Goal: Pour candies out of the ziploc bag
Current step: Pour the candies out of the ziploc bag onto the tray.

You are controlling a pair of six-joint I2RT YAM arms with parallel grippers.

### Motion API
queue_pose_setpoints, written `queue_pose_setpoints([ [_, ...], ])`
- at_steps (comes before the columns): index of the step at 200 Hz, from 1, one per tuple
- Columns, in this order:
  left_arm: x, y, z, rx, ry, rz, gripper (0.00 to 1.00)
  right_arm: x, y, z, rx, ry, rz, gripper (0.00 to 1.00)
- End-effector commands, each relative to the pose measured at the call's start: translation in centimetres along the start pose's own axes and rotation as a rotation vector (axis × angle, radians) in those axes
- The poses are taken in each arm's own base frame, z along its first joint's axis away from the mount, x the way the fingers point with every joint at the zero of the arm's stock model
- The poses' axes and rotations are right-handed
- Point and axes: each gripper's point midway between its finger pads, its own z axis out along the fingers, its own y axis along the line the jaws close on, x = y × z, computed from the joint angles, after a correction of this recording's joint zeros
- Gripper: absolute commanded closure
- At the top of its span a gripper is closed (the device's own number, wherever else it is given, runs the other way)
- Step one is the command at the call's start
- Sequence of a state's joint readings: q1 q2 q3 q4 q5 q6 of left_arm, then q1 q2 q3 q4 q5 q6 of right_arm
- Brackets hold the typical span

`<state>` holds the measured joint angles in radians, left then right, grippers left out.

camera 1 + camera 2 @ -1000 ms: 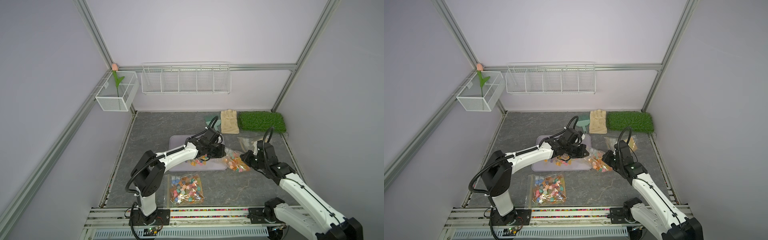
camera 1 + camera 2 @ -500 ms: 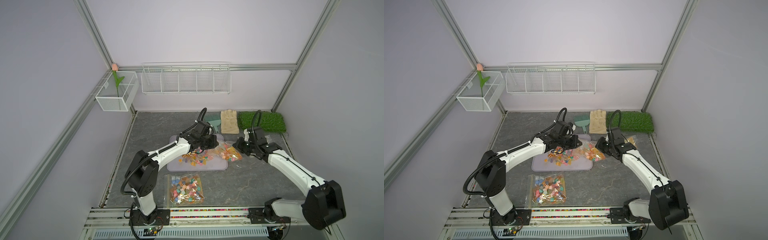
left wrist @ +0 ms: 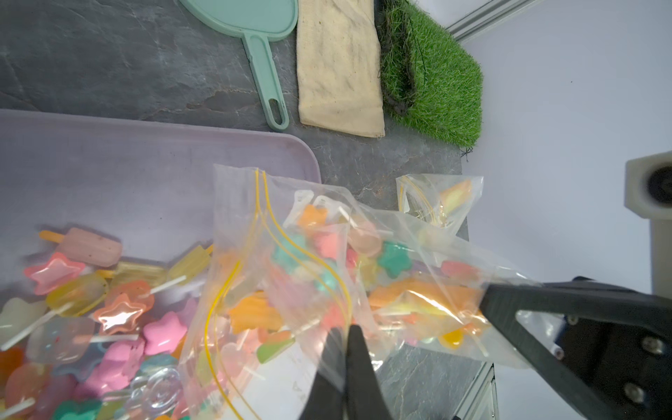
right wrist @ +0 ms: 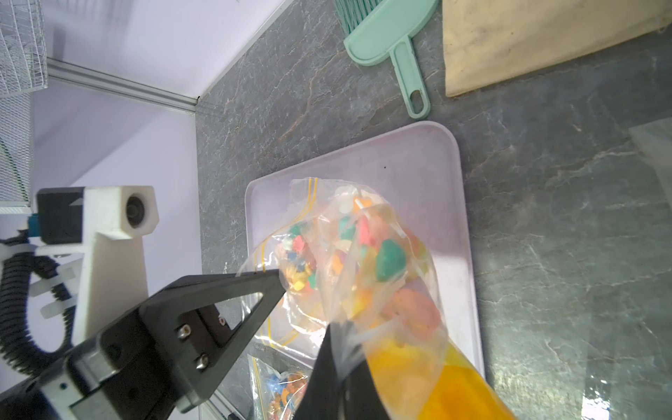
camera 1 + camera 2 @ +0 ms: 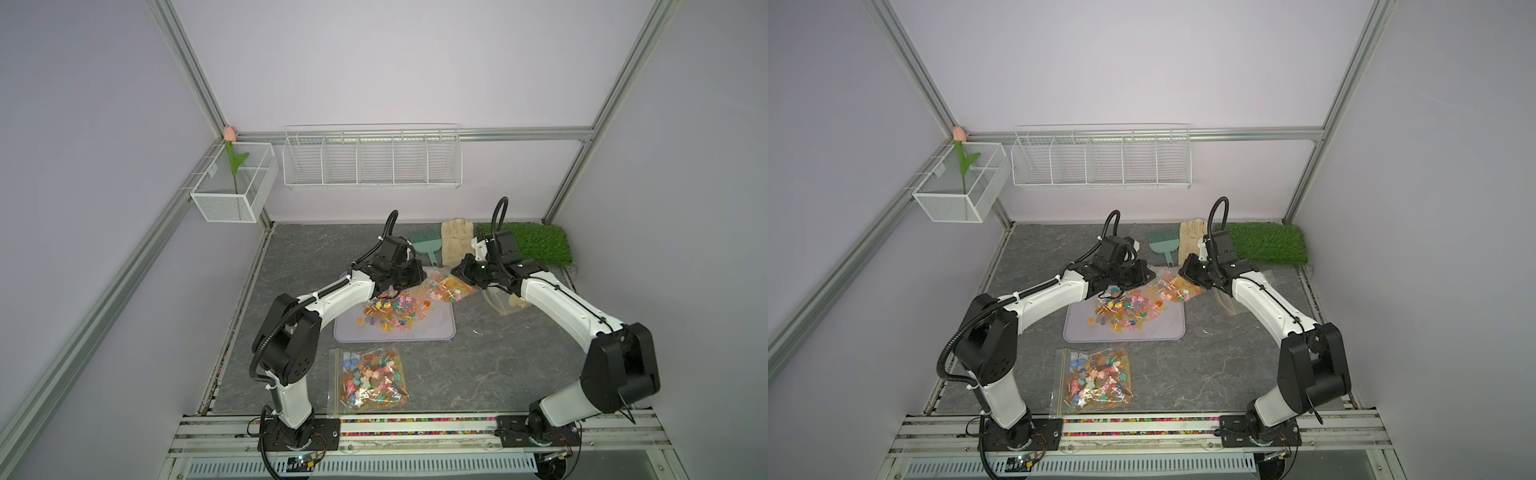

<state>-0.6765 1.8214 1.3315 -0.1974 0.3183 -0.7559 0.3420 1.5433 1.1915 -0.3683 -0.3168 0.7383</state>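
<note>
Grey table (image 5: pixel 498 374), tray (image 5: pixel 436 332) mid-table. Ziploc bag (image 5: pixel 446 286) hangs over tray's far right corner: left fingers (image 3: pixel 358 363) clamped at zip edge, right fingers (image 4: pixel 323 378) on bunched bottom film. Likely limp, slick, light; candies (image 5: pixel 395 316) partly on tray.

likely a lab test cell: aluminium frame (image 5: pixel 519 134), plain walls (image 5: pixel 395 62).

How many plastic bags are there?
3. One bag is held over the tray by the left pincer and right pincer; a full bag lies before the tray; a nearly empty bag lies under the right arm.
</note>
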Motion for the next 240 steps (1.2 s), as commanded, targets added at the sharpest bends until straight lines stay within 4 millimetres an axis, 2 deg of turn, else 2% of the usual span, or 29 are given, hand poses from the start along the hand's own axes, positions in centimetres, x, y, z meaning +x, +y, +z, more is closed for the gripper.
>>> queue_pose_setpoints([
  [1,-0.2,1.5,1.0,-0.007,-0.012,-0.031,1.0,-0.9,1.7,-0.3,-0.051,0.001,-0.051,0.93],
  [61,0.0,3.7,1.9,-0.015,-0.017,-0.069,1.0,-1.3,2.0,0.8,-0.05,0.024,-0.062,0.93],
  [105,0.1,4.3,2.4,-0.011,-0.017,-0.084,1.0,-1.3,2.8,1.0,-0.057,0.042,-0.085,0.93],
  [240,0.3,5.9,1.5,-0.001,-0.052,-0.126,1.0,-0.6,5.7,1.8,-0.034,0.077,-0.17,0.93],
])
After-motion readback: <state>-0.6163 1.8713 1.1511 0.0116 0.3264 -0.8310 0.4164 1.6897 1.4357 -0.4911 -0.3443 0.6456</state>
